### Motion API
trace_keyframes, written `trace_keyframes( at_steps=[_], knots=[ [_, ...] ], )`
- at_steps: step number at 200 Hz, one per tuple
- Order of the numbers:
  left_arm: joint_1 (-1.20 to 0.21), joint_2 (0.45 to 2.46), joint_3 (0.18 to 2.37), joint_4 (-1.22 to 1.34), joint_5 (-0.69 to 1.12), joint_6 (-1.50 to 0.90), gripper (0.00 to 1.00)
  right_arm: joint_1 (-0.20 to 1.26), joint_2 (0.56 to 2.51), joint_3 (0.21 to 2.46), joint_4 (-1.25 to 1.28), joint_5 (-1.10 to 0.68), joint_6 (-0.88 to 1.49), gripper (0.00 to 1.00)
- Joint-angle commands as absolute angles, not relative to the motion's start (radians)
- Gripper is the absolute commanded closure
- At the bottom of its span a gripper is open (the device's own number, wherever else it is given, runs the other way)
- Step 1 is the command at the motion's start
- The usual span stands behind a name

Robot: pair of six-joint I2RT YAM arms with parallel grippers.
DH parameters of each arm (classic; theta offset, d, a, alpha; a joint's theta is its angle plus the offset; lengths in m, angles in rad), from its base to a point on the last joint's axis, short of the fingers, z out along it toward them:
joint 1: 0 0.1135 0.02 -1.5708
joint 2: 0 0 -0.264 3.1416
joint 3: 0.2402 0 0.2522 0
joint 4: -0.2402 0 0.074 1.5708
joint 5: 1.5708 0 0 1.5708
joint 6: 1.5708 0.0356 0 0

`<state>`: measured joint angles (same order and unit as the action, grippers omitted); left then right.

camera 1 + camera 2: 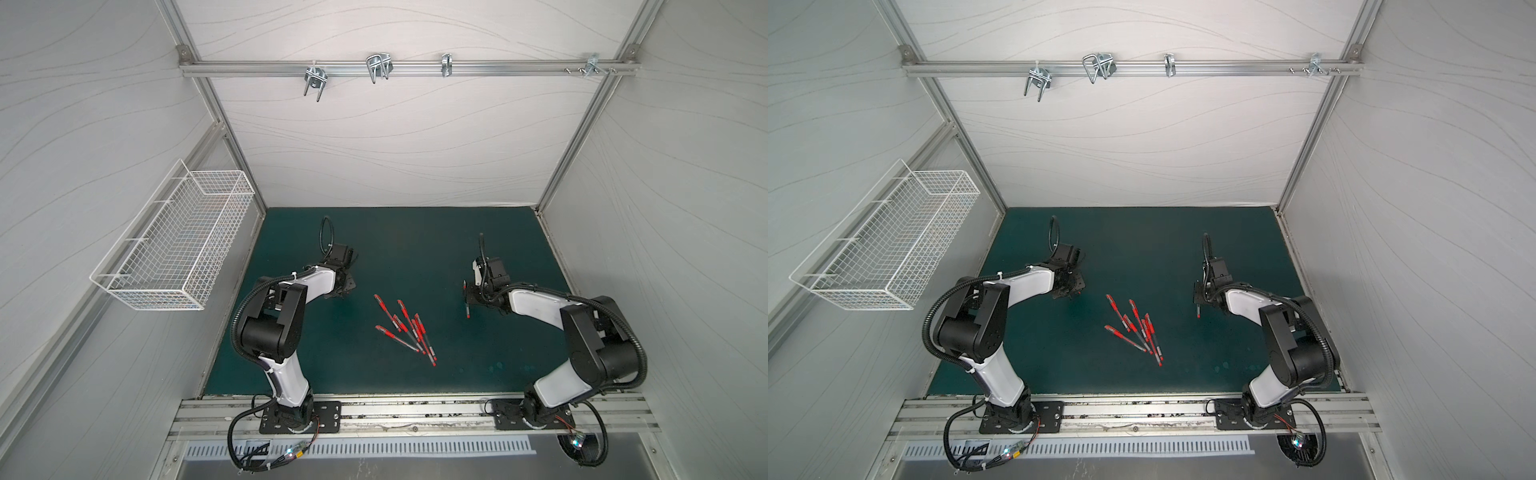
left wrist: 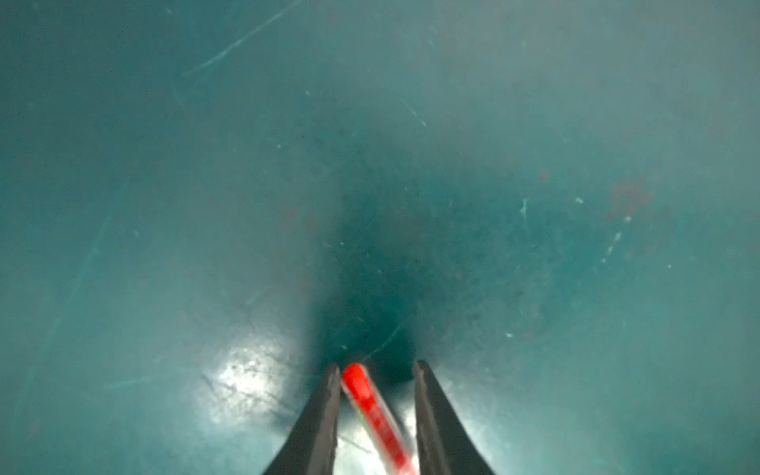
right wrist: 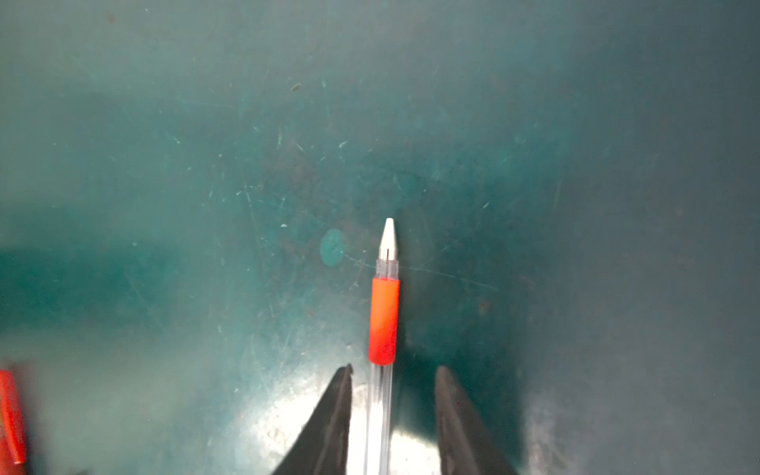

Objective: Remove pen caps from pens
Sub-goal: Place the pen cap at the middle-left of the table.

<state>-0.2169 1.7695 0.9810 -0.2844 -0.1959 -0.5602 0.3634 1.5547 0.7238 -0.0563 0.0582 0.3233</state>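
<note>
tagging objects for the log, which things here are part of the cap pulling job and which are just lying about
Job:
- uncapped pen between the open right pincer
- red cap between the open left pincer
- pile of capped pens

Lying about:
- wire basket on the wall
- metal hooks on the rail

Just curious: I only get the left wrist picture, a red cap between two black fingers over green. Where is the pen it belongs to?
Observer: The right wrist view shows a pen with a bare white tip, lying between the open jaws of the right gripper.
Operator: Are there any more to do?
Observer: Yes. In both top views a pile of pens lies mid-mat between the arms, with red caps on.
</note>
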Motion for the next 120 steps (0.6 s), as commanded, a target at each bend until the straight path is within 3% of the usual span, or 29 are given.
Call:
trace_keyframes(
  at_steps=[1, 17, 38, 91, 120],
  knots=[
    [-0.212, 1.74, 0.969, -0.308, -0.173, -0.569, 0.56, 0.414, 1.475, 0.707, -0.049, 0.143, 0.282, 0.53],
    [-0.215, 1.71, 0.966, -0.29, -0.128, -0.536, 0.54, 0.479, 1.4, 0.7, -0.047, 0.203, 0.239, 0.45],
    [-0.253, 1.624, 0.928, -0.249, -0.131, -0.521, 0.53, 0.6, 1.264, 0.684, -0.051, 0.294, 0.175, 0.42],
    [-0.387, 1.303, 0.773, -0.053, -0.027, -0.544, 0.53, 0.683, 1.11, 0.73, -0.19, 0.114, 0.266, 0.48],
    [-0.447, 1.177, 0.66, 0.047, 0.043, -0.621, 0.52, 0.739, 1.078, 0.828, -0.402, 0.135, 0.34, 0.53]
  ],
)
